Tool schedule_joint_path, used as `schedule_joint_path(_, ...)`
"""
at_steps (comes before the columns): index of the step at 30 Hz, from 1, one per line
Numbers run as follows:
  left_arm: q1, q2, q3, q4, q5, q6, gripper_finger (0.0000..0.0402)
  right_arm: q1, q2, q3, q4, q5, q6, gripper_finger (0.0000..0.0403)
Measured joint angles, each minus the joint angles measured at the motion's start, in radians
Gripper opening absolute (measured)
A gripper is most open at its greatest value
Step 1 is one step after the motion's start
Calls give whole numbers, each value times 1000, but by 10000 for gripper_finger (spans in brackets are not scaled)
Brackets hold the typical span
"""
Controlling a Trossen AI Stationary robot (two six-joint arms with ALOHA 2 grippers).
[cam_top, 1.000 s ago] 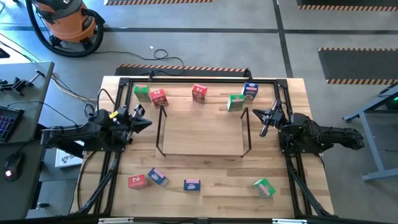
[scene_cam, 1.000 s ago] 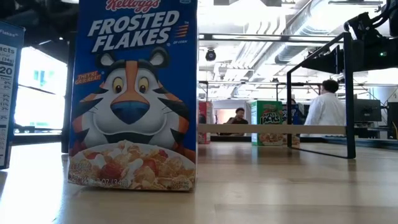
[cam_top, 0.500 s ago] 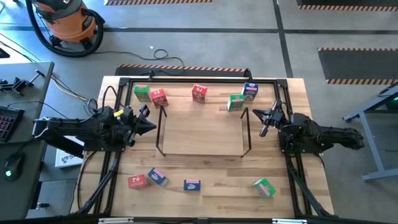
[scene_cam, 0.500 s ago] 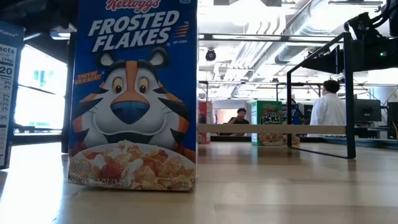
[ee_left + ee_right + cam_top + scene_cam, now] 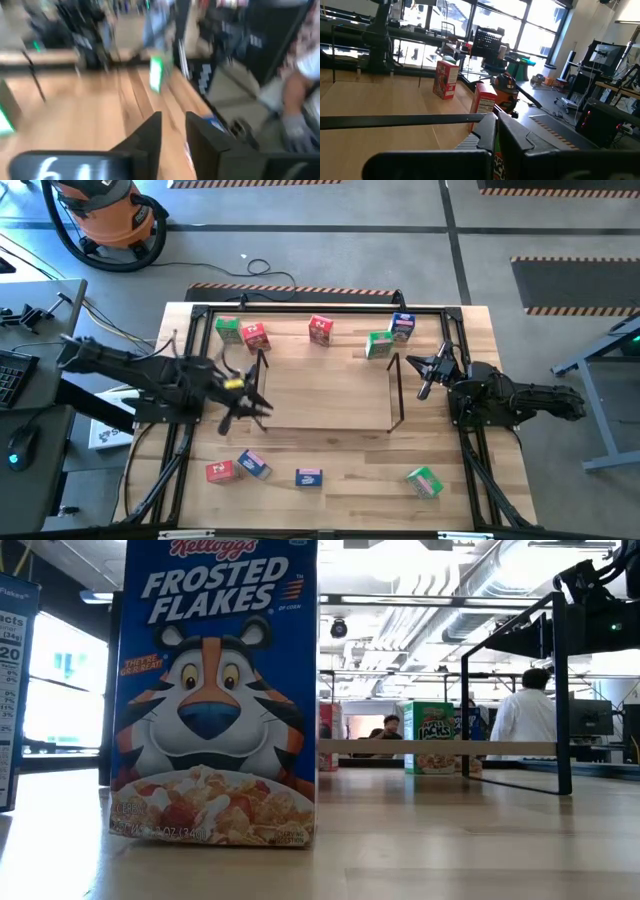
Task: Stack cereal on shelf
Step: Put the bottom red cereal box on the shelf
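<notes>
Several small cereal boxes stand on the table. At the far side are a green box, two red ones, a green one and a blue one. At the near side are a red box, two blue ones and a green one. The black wire shelf stands mid-table. My left gripper hangs by the shelf's left end, blurred, its fingers a little apart and empty. My right gripper waits at the shelf's right end, shut and empty.
A black rail frame borders the tabletop. In the low view a blue box fills the left, and a green box and a shelf post show farther off. People move in the room behind the table.
My left gripper has swung from beside the shelf's far-left post toward the table's near edge and a little to the right, turning to point toward the near boxes. Its arm has stretched out. No box has moved.
</notes>
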Motion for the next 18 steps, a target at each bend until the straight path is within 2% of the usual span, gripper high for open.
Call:
schedule_joint_path(8,-202,283,367,-509,-88,-216,160,0,0,0,0,0,0,7)
schedule_joint_path(13,-321,466,563,-745,-152,-322,186,0,0,0,0,0,0,7)
schedule_joint_path(18,-417,622,685,-924,-236,-361,201,0,0,0,0,0,0,7)
